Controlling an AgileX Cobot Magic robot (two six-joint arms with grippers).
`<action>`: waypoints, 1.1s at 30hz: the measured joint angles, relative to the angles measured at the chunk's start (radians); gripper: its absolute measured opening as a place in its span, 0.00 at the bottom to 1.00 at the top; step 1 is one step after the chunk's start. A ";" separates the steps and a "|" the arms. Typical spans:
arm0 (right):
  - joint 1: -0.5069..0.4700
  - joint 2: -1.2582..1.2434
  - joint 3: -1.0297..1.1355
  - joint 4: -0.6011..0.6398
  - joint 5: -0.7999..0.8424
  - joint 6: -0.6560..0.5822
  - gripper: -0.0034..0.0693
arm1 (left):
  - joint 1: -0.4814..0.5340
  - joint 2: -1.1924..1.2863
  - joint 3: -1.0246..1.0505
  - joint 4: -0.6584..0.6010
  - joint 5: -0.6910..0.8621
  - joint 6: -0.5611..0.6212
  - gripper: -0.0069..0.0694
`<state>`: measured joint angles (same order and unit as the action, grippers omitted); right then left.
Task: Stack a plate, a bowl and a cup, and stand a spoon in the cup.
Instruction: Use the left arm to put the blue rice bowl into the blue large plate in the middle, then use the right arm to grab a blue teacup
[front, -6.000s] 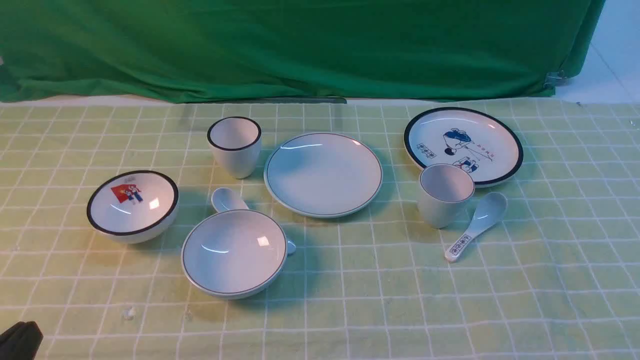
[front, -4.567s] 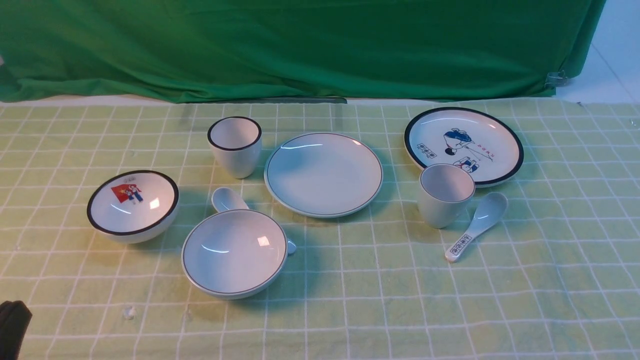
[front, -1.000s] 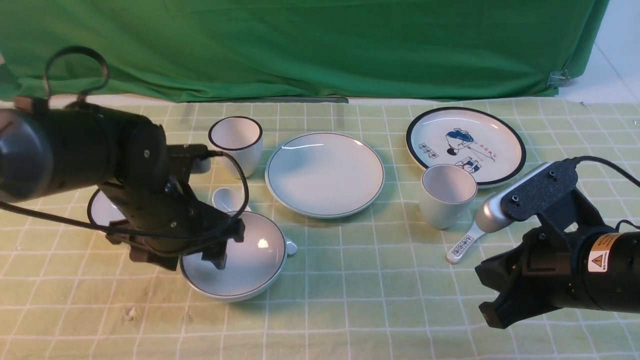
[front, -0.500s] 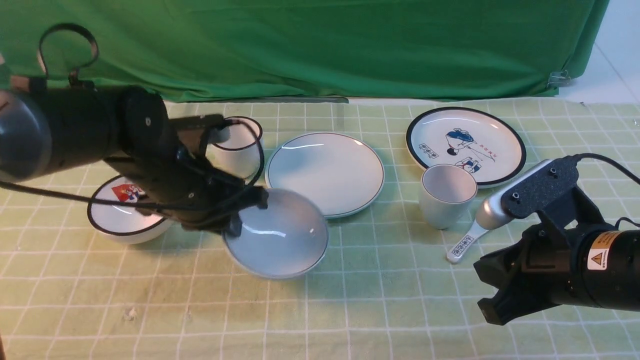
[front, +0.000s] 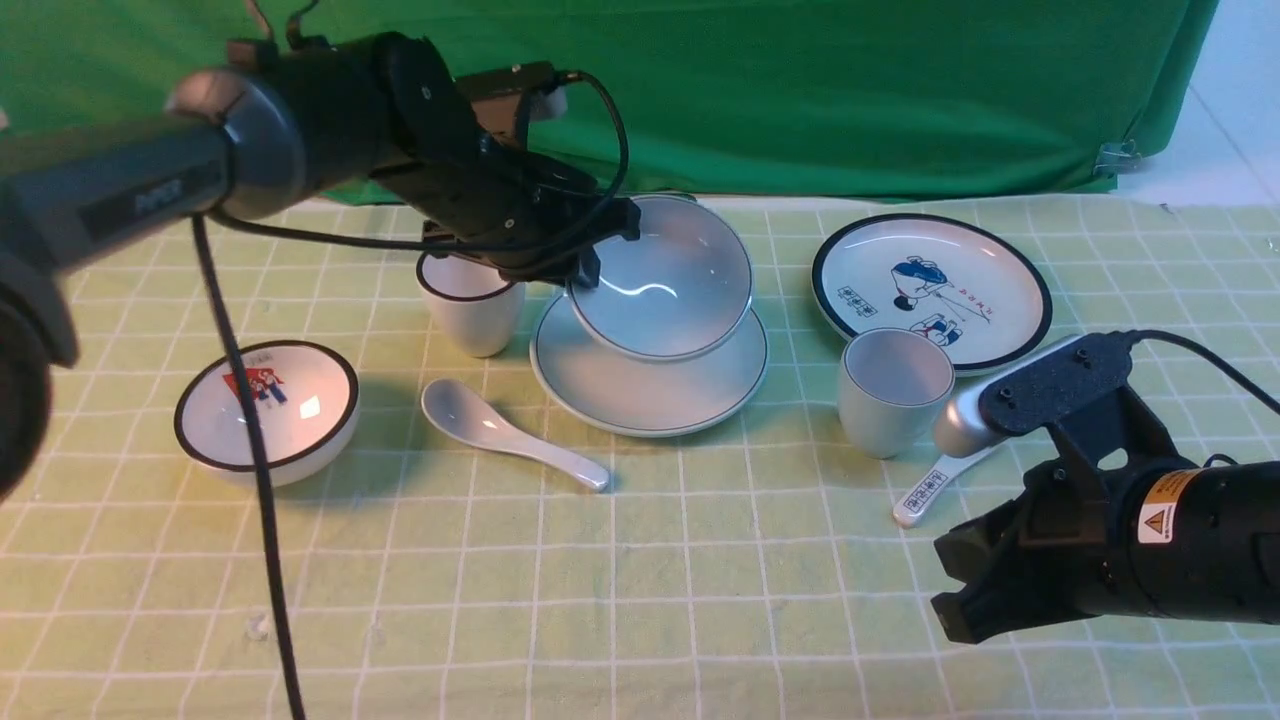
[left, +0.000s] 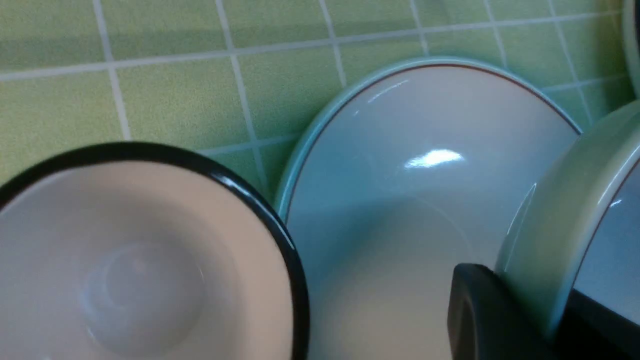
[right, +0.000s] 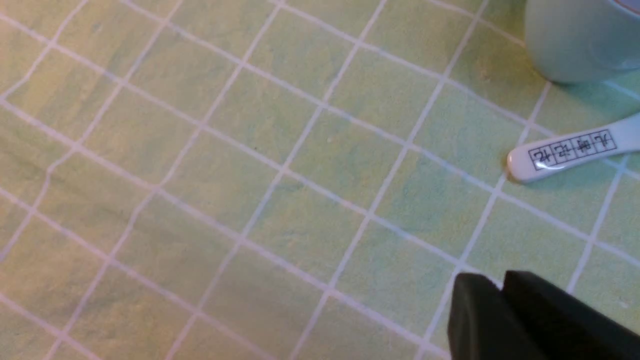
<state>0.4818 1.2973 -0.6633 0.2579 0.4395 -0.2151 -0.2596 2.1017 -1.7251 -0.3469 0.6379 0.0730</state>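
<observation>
Up from the counter (front: 700, 560) comes the bowl (front: 665, 275), now over the plate (front: 650, 395), rim pinched in the left fingers (front: 592, 255), presumably for nesting! It tilts, mouth toward us. Uncovered, the spoon (front: 510, 435) lies slantwise, handle pointing right and nearer. Right fingers (front: 950, 580): slightly parted, nothing held.

Left arm (front: 330, 125): one, extended from the left, wrist on the left side of the bowl (front: 670, 285) and angled down toward it. Left gripper (front: 606, 247): fingers closed on the bowl's rim. Right arm (front: 1220, 540): one, low, to the right of the bowl and nearer the robot. Right gripper (front: 955, 578): well apart from the bowl, holding nothing; finger gap unclear.
</observation>
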 joint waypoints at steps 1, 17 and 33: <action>0.000 0.000 0.000 0.000 -0.002 0.000 0.20 | 0.000 0.030 -0.028 0.012 0.009 -0.011 0.13; 0.000 0.000 0.000 0.000 -0.004 -0.028 0.25 | 0.000 0.085 -0.069 0.079 0.120 -0.044 0.46; -0.161 0.179 -0.372 -0.002 0.132 -0.028 0.60 | 0.000 -0.473 -0.012 -0.053 0.210 0.038 0.43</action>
<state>0.3206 1.4761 -1.0349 0.2559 0.5714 -0.2433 -0.2596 1.6285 -1.7367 -0.4002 0.8477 0.1108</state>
